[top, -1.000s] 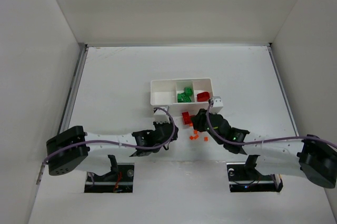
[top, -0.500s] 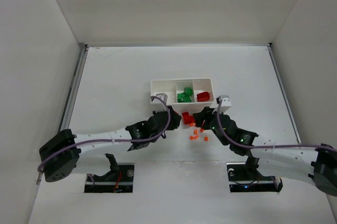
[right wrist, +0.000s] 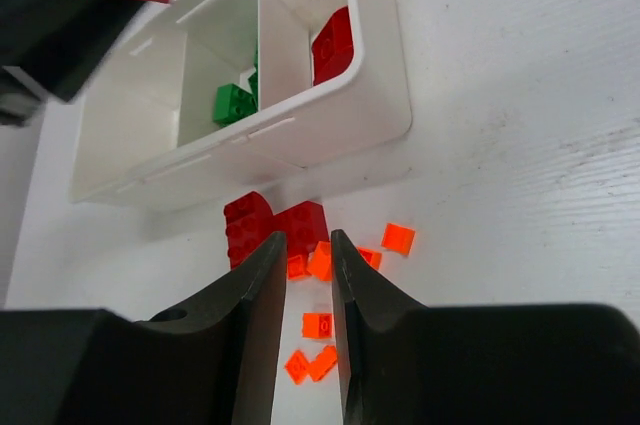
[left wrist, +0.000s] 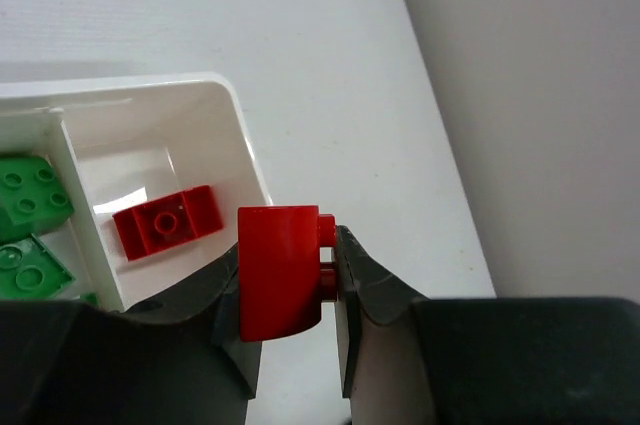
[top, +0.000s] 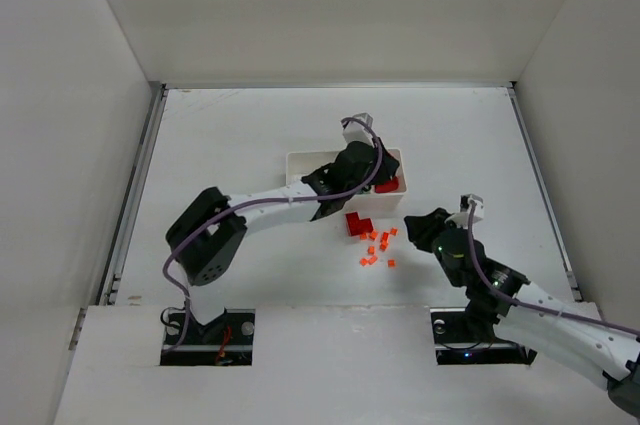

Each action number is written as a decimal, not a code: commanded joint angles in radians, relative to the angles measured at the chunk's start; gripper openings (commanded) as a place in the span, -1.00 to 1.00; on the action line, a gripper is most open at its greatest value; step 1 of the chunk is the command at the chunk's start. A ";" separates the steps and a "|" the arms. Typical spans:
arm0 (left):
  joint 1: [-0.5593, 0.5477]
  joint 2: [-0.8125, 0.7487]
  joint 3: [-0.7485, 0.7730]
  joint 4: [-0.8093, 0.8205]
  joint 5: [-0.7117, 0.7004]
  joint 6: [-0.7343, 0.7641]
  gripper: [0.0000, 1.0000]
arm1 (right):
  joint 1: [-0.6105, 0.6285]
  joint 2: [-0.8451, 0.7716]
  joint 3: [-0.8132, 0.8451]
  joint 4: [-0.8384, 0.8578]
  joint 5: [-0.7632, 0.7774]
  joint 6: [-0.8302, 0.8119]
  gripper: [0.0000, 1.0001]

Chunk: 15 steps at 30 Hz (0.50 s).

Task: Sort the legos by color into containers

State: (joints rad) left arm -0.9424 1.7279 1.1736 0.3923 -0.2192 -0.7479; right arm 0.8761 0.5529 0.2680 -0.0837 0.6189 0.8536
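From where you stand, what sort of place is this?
Probably a robotics lab test cell: plain white walls box in a white table, a left arm and a right arm are bolted at its near edge, and lego bricks lie by a small tray.

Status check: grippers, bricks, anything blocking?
Left gripper shut on red brick at the tray's red compartment. Right gripper nearly closed by the orange bits, grip unclear. Loose red bricks beside them on table. Nothing seen blocking.
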 commanded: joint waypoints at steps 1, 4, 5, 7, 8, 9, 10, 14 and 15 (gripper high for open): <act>0.020 0.079 0.096 -0.021 0.046 -0.008 -0.77 | -0.009 -0.085 -0.015 -0.056 0.018 0.050 -0.38; 0.023 0.139 0.145 -0.026 0.038 -0.018 -0.73 | -0.010 -0.105 -0.021 -0.056 0.015 0.051 -0.37; 0.023 0.150 0.155 -0.027 0.031 -0.019 -0.69 | -0.010 -0.096 -0.019 -0.051 0.012 0.048 -0.36; 0.023 0.163 0.166 -0.027 0.014 -0.021 -0.53 | -0.007 -0.076 -0.013 -0.050 0.012 0.045 -0.34; 0.023 0.171 0.169 -0.029 0.011 -0.021 -0.36 | -0.007 -0.059 -0.010 -0.045 0.013 0.044 -0.33; 0.026 0.174 0.172 -0.030 0.014 -0.021 -0.23 | -0.007 -0.047 -0.007 -0.041 0.015 0.041 -0.30; 0.027 0.176 0.175 -0.033 0.020 -0.021 -0.05 | -0.007 -0.038 -0.006 -0.036 0.018 0.036 -0.26; 0.030 0.151 0.166 -0.040 0.027 -0.002 0.30 | 0.008 -0.005 0.005 -0.007 0.012 0.007 -0.06; 0.034 0.131 0.156 -0.040 0.027 0.002 0.32 | 0.013 0.002 0.008 0.002 0.010 -0.004 -0.05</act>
State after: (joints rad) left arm -0.9184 1.9266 1.3045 0.3328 -0.1928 -0.7624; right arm 0.8738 0.5423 0.2516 -0.1257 0.6212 0.8810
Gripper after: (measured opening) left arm 0.653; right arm 0.470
